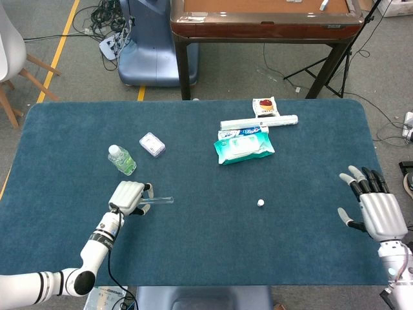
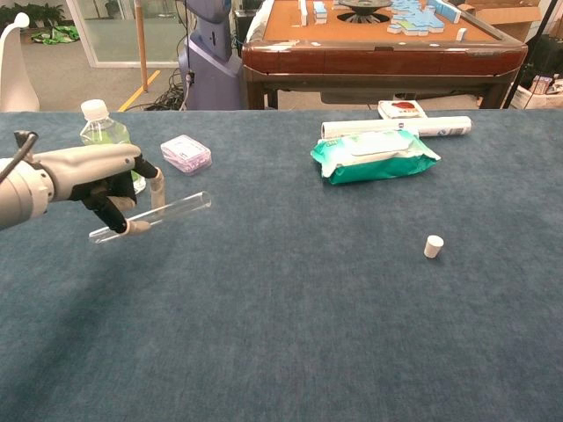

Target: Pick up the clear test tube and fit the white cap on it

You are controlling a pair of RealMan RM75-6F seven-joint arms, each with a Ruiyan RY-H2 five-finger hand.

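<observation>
left hand pinches the clear test tube off the tabletop, open end tilted up for capping. white cap sits far right; right hand has fingers spread, empty.

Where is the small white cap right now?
The small white cap stands alone on the blue table, right of centre in both views, in front of the green wipes pack, far from both hands.
</observation>
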